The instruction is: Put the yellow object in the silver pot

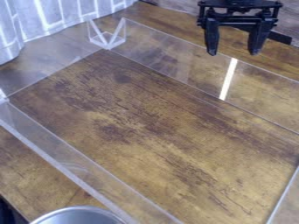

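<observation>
My black gripper (236, 42) hangs at the top right of the camera view, pointing down over the far side of the wooden table (152, 122). Its two fingers (212, 40) stand wide apart and nothing is between them. Only the rim of the silver pot (73, 215) shows, at the bottom left edge, far from the gripper. The yellow object is out of view.
Low clear plastic walls (70, 166) frame the tabletop. A small clear plastic stand (107, 33) sits at the back left, in front of a white curtain (47, 17). A bright reflection streak (228, 79) lies just below the gripper.
</observation>
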`<control>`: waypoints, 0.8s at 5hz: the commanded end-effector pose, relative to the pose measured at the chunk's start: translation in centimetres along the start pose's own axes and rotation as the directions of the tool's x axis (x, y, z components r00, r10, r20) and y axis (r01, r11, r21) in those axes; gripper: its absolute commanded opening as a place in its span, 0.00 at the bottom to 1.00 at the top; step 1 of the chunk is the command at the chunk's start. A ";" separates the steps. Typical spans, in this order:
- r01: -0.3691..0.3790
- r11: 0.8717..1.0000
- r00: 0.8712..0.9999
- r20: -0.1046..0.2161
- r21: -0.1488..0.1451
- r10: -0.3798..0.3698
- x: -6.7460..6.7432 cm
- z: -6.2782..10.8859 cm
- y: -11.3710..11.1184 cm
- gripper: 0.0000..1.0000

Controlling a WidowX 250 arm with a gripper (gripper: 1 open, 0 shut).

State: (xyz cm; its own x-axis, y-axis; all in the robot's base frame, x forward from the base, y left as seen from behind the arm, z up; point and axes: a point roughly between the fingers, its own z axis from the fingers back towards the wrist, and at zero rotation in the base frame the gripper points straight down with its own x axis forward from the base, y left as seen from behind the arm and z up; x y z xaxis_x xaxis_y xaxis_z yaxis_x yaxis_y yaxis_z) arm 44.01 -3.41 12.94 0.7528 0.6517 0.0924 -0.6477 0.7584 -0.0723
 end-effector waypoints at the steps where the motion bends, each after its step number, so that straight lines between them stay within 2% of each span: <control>1: 0.006 1.000 1.000 0.023 -0.011 -0.006 0.6 0.3 0.1 1.00; 2: 0.022 1.000 1.000 0.023 -0.021 -0.021 0.1 -0.3 -0.3 1.00; 4: -0.064 0.998 0.997 0.041 -0.029 0.065 -1.2 -0.6 -1.5 1.00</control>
State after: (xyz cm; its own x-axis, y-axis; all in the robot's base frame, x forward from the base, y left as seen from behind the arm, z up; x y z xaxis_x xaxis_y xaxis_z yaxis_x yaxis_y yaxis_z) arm 44.00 -4.84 9.30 0.7037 0.7058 0.0816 -0.7043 0.7081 -0.0510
